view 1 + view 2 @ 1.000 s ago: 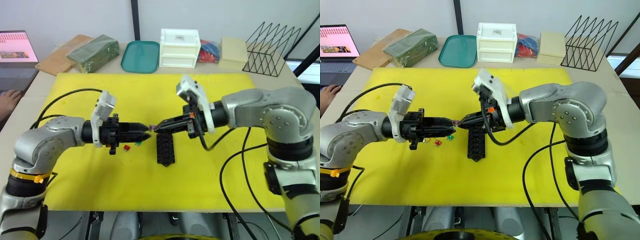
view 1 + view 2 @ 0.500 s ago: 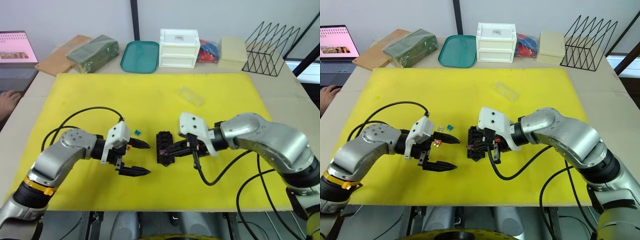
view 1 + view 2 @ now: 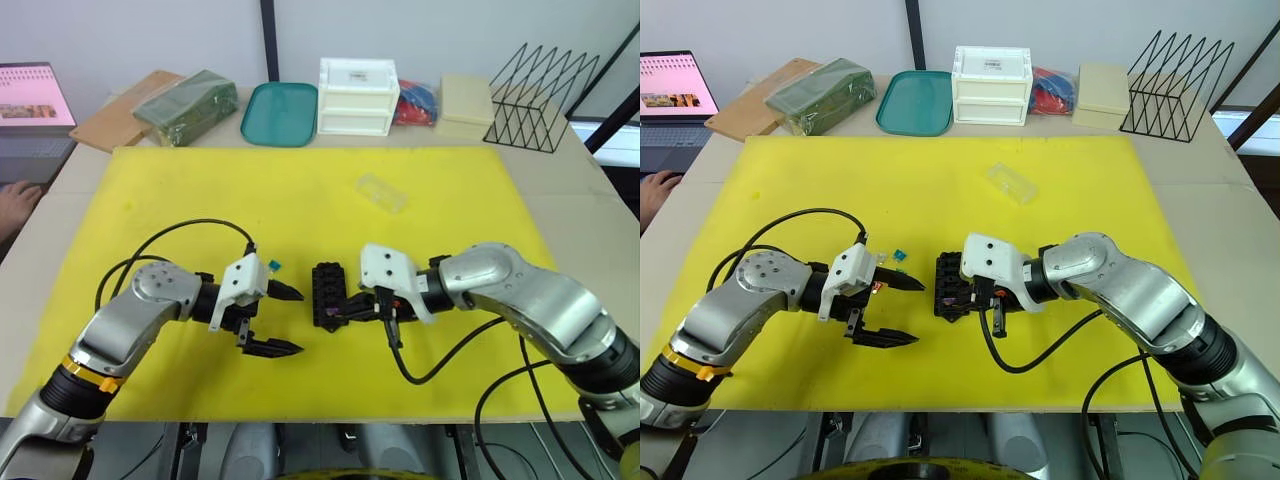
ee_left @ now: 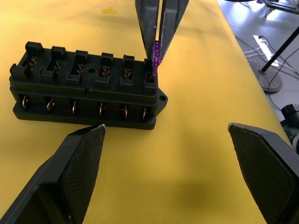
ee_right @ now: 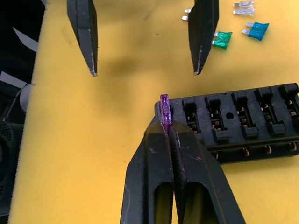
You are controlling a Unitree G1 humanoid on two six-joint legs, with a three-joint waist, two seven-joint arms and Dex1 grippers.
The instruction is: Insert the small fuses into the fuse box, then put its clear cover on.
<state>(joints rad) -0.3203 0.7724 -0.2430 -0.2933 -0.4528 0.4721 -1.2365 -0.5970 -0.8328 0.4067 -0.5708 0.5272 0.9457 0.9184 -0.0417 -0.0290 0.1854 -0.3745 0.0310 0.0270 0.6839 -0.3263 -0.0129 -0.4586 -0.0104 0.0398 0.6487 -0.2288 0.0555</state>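
A purple fuse point(image 5: 164, 109) is being pinched between the pressed-together jaws of the right gripper point(image 5: 167, 133) at the end slot of the black fuse box point(image 3: 328, 294), which is lying on the yellow mat point(image 3: 300, 200). The left gripper point(image 3: 887, 310) is being held just beside the box, jaws spread. The clear cover point(image 3: 1011, 183) is lying well apart, farther back on the mat.

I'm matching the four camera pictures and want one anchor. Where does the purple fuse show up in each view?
Left eye view: purple fuse just visible as a small spot; right gripper fingers meet at the fuse box near end.
Right eye view: likewise a small purple spot.
Left wrist view: purple fuse between descending fingers, at the box's end slot.
Right wrist view: fuse pinched at the fingertips, beside the box corner.
Shared landmark: the black fuse box.
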